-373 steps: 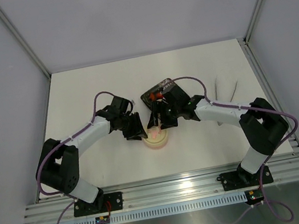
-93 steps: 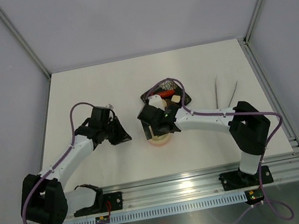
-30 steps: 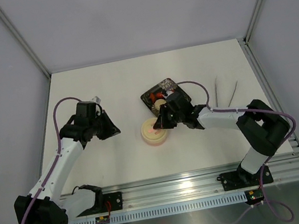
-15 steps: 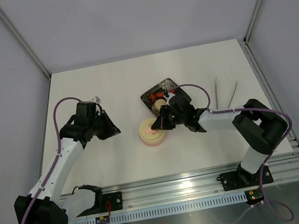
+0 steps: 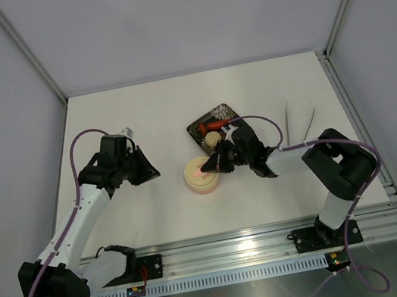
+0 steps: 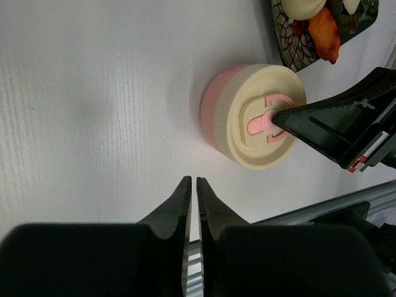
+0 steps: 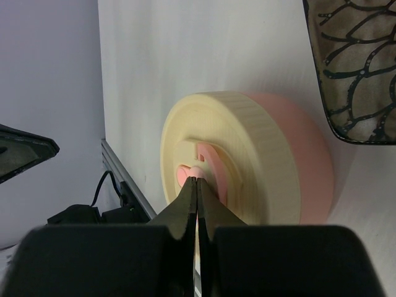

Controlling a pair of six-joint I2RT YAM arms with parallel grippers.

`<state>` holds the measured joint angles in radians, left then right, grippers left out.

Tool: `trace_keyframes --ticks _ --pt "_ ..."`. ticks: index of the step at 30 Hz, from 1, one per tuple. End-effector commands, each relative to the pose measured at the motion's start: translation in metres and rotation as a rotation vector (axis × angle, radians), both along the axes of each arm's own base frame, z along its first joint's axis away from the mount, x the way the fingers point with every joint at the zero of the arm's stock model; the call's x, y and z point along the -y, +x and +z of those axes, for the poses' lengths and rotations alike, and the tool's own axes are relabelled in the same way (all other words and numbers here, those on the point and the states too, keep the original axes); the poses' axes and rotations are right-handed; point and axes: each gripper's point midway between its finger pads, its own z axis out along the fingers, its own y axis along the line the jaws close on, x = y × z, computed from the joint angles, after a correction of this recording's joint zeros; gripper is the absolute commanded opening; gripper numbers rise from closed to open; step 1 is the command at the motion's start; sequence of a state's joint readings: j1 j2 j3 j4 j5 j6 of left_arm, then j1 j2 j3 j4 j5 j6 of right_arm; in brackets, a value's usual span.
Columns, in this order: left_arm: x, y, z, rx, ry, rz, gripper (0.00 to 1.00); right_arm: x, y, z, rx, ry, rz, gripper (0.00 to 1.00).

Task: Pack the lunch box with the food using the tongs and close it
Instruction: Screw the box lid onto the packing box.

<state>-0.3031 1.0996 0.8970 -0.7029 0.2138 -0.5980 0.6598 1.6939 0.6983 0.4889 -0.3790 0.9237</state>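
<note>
Cream lid [image 7: 247,117] meets the right claw [image 7: 197,180], closed and empty; a skewed push may slide the lunch box [image 7: 306,170]; left claw [image 6: 190,181] closed, empty.

A white worktop [image 5: 138,113] is enclosed by plain pale grey walls [image 5: 182,13], joined by aluminium corner posts [image 5: 26,50]. Its near edge is bordered by a ribbed aluminium rail [image 5: 232,249]. Soft, even light is cast.
</note>
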Motion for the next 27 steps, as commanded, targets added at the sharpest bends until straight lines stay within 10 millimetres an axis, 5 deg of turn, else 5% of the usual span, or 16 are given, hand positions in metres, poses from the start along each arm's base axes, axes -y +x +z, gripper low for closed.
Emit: trace_keyframes --ticks 1,7,14,17,27 --pt "0.004 0.005 0.016 0.068 -0.030 -0.027 0.09 0.029 -0.034 -0.073 -0.211 -0.162 -0.011 0.00" --pt "0.004 0.004 0.017 0.071 -0.031 -0.029 0.09 0.031 -0.032 -0.077 -0.242 -0.146 -0.035 0.00" --pt "0.004 0.003 0.020 0.081 -0.032 -0.030 0.09 0.028 -0.027 -0.051 -0.206 -0.126 -0.036 0.00" --pt "0.003 0.004 0.023 0.092 -0.031 -0.033 0.09 0.030 -0.024 -0.014 -0.147 -0.115 -0.038 0.01" --pt "-0.002 0.012 0.056 0.187 -0.006 -0.033 0.10 0.060 -0.013 0.100 0.079 -0.203 -0.110 0.31"
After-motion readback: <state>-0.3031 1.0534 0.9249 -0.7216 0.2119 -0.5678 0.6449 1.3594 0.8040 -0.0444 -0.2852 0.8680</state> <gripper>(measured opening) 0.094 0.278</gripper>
